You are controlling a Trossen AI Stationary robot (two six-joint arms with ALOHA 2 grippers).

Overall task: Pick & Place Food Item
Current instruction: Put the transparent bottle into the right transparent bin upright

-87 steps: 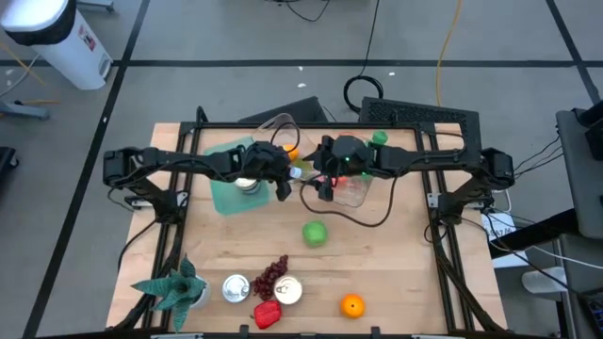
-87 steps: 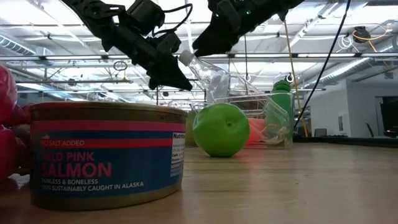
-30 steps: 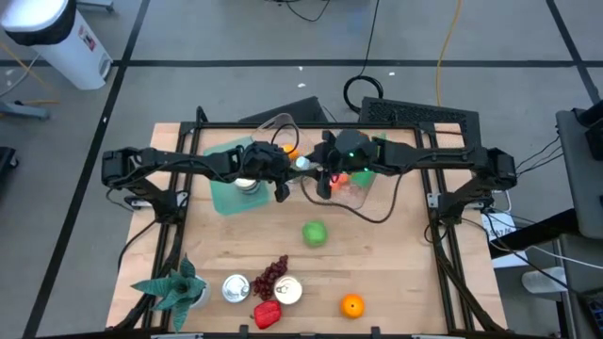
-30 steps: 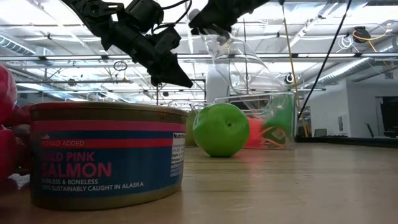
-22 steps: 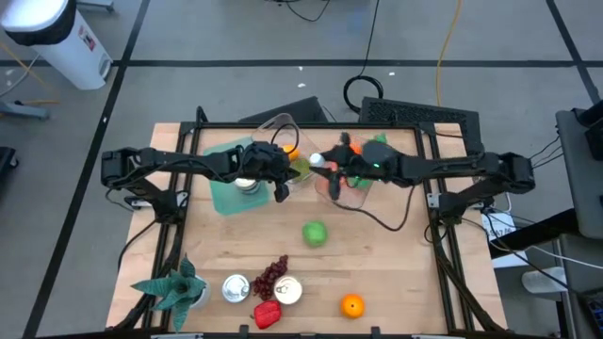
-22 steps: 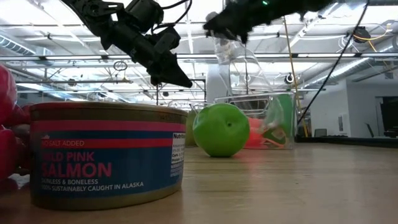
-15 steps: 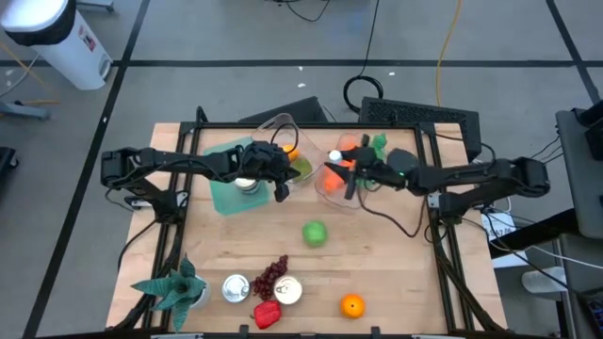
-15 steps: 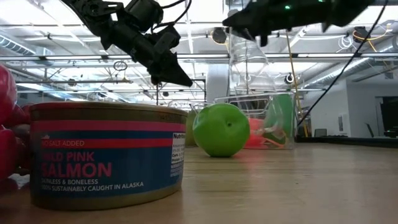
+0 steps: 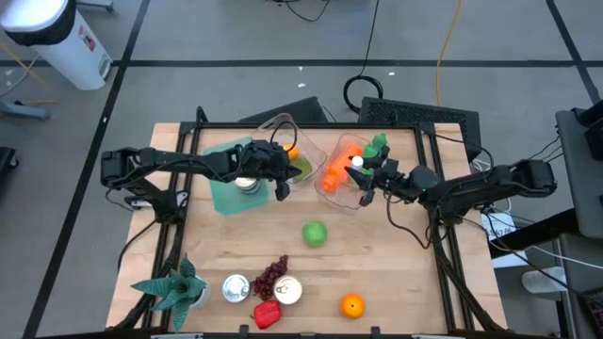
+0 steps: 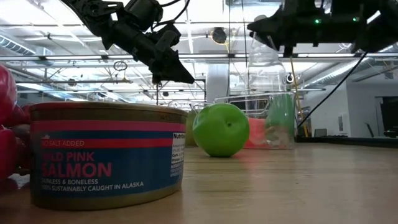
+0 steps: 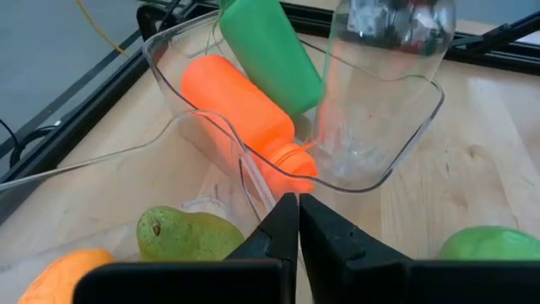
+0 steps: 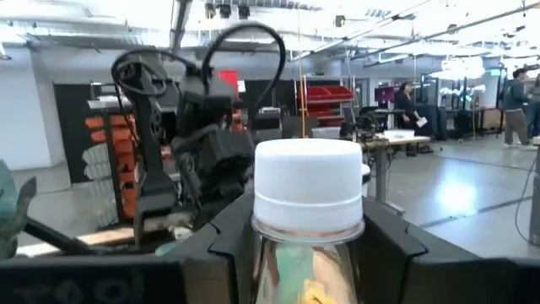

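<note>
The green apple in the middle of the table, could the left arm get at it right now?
Probably yes. The green apple sits alone on bare wood, nothing over it. The left claw is shut, empty and hovering just behind it; the right claw holds the clear bottle off to the side.

The table [image 9: 396, 273] is pale, light-grained wood. A clear plastic bottle [image 12: 308, 279] carries a white cap [image 12: 309, 196]. The clear bin [image 11: 405, 127] holds an orange bottle [image 11: 245, 118] and a green bottle [image 11: 270, 51]. Beside them lie a yellow-green pear [image 11: 190, 236], a green apple [image 10: 221, 129] and an orange [image 9: 351, 305]. The salmon can [image 10: 106, 155] wears a blue label with a pink band and pink lettering. A red pepper [image 9: 267, 314] sits by dark red grapes [image 9: 271, 276]. The mat [image 9: 226, 179] is teal green. Both grippers are black.
</note>
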